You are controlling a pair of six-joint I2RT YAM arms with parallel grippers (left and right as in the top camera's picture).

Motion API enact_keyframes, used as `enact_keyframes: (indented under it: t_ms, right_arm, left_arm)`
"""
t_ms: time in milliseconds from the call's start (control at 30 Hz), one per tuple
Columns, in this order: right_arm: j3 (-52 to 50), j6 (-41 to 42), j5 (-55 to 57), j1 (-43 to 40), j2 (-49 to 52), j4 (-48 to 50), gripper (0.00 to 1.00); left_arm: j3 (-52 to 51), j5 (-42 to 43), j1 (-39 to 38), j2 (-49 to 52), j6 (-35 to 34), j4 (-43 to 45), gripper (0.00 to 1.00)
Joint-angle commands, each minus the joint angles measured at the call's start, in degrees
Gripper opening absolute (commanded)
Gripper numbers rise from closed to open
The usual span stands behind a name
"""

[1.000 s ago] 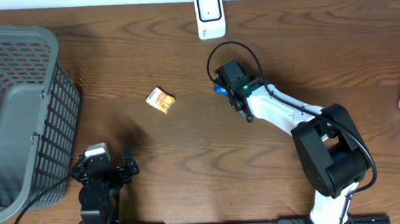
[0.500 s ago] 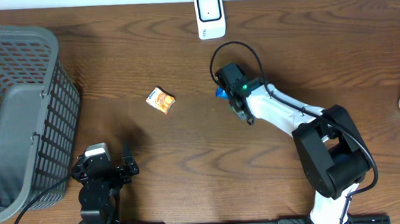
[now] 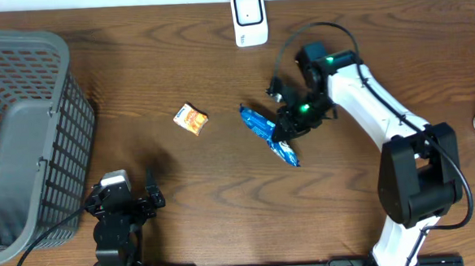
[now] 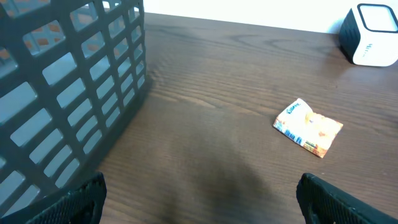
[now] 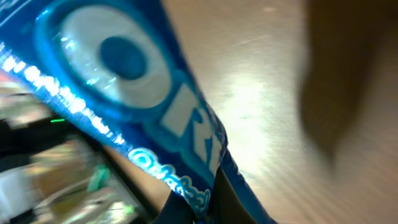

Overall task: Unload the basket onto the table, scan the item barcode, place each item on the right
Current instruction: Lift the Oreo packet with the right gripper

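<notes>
Near the table's centre, the right gripper point(image 3: 289, 129) pinches a blue snack packet point(image 3: 268, 134) by one edge, so it could slip or twist before facing the scanner point(image 3: 249, 18) at 12 o'clock.

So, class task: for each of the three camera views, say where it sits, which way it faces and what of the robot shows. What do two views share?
Overhead: above the table, looking straight down; both arms show, the right gripper shut on the blue packet.
Left wrist: low on the left arm, facing across the table at the basket, small orange packet and white scanner; its fingers show.
Right wrist: pressed close to the blue packet; fingers barely visible.
Shared: overhead and left wrist both show basket, orange packet, scanner.
</notes>
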Motion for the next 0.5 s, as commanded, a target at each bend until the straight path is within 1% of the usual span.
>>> enact_keyframes:
  t_ms: [0,67,133,300,400,467]
  right_arm:
    - [-3.3,-4.5,-18.4,-2.4,2.6,1.1,0.01]
    - [-4.9,-5.3,-24.8,-3.3,4.8,3.0,0.01]
    - [-5.5,-6.1,-28.9,-3.7,7.1,3.7,0.01]
    - [-5.5,-9.9,-39.7,-3.4,14.1,3.6,0.01]
    - [-5.5,-9.9,-44.7,-3.3,15.4,3.1,0.01]
    - [-5.4,-12.1,-49.4,-3.3,15.0,2.0,0.01]
  left_arm:
    - [-0.8,0.3,-0.2,0.0,-0.5,-1.6,0.98]
    - [-0.8,0.2,-0.2,0.0,-0.5,-1.6,0.98]
    - [-0.8,0.2,-0.2,0.0,-0.5,-1.6,0.98]
    - [-0.8,0.2,-0.2,0.0,-0.5,-1.6,0.98]
    - [-0.8,0.3,-0.2,0.0,-0.5,-1.6,0.98]
    - [-0.8,0.2,-0.2,0.0,-0.5,-1.6,0.98]
